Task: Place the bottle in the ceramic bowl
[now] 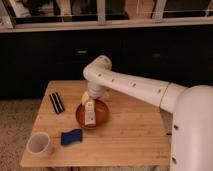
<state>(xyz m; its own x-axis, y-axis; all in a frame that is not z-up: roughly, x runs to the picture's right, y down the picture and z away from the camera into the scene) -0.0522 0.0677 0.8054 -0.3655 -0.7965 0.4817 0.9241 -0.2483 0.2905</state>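
Note:
The orange-red ceramic bowl (80,116) sits near the middle of the wooden table (135,135). The whitish-cream bottle (90,114) with a pale label stands roughly upright inside the bowl, its base on the bowl's floor. My gripper (90,100) comes down from the white arm and sits right at the top of the bottle. The arm hides the bowl's far rim.
A white cup (40,144) stands at the table's front left corner. A blue sponge (71,137) lies in front of the bowl. A black striped object (56,102) lies at the back left. Dark cabinets stand behind the table.

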